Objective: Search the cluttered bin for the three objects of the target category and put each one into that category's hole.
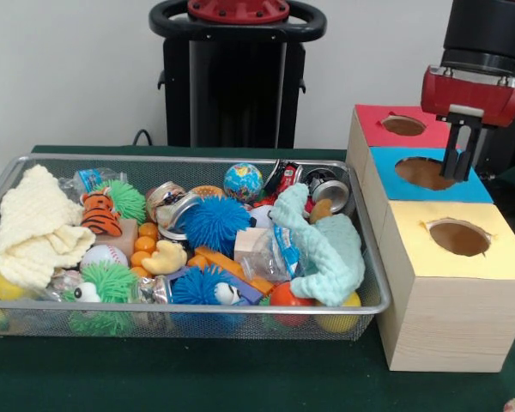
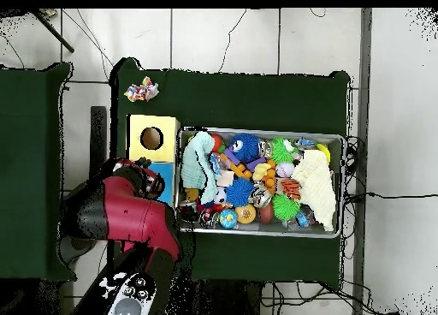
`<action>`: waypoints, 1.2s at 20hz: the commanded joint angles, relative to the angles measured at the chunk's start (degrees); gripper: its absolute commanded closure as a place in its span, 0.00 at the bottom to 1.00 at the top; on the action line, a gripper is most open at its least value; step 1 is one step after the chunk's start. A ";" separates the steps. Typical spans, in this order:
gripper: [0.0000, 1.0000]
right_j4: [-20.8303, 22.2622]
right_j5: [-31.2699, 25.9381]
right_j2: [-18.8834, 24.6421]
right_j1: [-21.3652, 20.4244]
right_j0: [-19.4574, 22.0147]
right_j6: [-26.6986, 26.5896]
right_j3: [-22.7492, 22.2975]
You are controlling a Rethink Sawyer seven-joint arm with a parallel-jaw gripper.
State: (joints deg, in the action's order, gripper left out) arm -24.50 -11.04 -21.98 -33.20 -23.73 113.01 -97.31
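Mint-green cloth (image 1: 326, 245) in bin (image 1: 197, 160), hand (image 1: 460, 172) over blue hole (image 1: 422, 173)

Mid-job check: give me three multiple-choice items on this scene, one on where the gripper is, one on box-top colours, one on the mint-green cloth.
1. The gripper hangs over:
A. the bin
B. the blue-topped box
C. the yellow-topped box

2. The middle box top is:
A. red
B. yellow
C. blue

3. The mint-green cloth is:
A. lying in the bin
B. held by the gripper
C. on a box

Key: 1 B, its tips sit above the hole in the blue top. 2 C, blue lies between red and yellow. 3 A, it lies at one end of the bin.
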 commanded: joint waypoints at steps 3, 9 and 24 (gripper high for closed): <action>1.00 3.81 -7.96 6.20 0.22 1.75 4.49 -1.20; 1.00 4.91 -9.77 4.97 0.85 1.71 4.29 1.54; 1.00 6.09 -10.26 3.95 0.10 0.48 6.30 0.80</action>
State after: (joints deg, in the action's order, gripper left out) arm -20.57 -14.79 -21.98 -33.40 -23.75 113.01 -97.20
